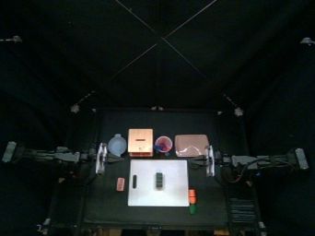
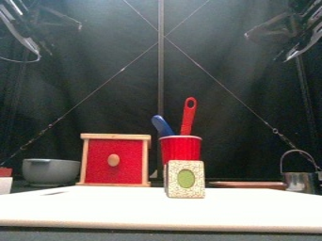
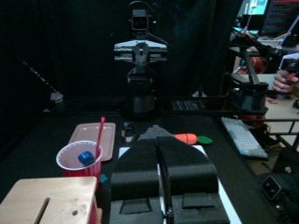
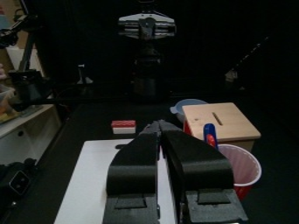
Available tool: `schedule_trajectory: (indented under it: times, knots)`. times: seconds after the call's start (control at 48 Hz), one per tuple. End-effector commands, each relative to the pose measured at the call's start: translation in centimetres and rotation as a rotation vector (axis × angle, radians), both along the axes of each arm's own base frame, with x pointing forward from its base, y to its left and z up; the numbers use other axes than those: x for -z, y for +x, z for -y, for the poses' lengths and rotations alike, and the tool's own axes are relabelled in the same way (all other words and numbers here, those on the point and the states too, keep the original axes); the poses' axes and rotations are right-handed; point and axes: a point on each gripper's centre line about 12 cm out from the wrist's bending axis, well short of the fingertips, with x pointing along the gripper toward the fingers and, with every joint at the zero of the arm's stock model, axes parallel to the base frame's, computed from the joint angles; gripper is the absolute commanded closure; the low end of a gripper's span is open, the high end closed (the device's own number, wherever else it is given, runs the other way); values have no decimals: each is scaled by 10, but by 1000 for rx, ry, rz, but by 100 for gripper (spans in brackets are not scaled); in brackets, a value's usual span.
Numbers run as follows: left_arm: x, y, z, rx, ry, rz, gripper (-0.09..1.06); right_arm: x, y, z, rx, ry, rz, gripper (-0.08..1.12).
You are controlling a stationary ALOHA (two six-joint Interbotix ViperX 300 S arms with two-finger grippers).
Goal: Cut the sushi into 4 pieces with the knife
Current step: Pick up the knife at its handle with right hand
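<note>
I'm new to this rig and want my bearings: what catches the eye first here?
The sushi roll lies alone on the white cutting board, front and centre. Just behind it, the red cup holds a blue knife and a red knife, beside the red-fronted wooden box.

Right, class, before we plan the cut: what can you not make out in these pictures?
Sushi roll: the front view shows only its end, and the top view is too small to count blocks.
Red knife: front view, blade hidden inside the red cup.
Bowl: front view, its rim hides any contents.
Small red toy: top view, too small to identify.
</note>
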Motion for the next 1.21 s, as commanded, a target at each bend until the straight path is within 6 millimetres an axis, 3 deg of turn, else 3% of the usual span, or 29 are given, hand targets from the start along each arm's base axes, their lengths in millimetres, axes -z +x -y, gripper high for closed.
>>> schedule_trajectory:
  times: [0.021,0.25,0.438,0.562,0.708,1.021,1.208]
  knots:
    - [-4,6,0,0,15,12,103,-18,12,1,3,32,6,103]
    - [-1,16,0,0,16,-5,86,-37,61,21,84,76,-255,82]
    - [6,23,-2,-7,10,-37,75,-50,101,53,173,91,-476,53]
    - [8,24,-4,-20,4,-46,64,-50,123,71,208,78,-601,29]
    - [9,24,-7,-30,1,-49,53,-36,152,81,214,31,-767,6]
    - [14,23,-8,-36,0,-60,49,4,194,92,186,-37,-1125,4]
    - [17,22,-9,-40,-1,-67,49,27,204,96,185,-52,-1283,5]
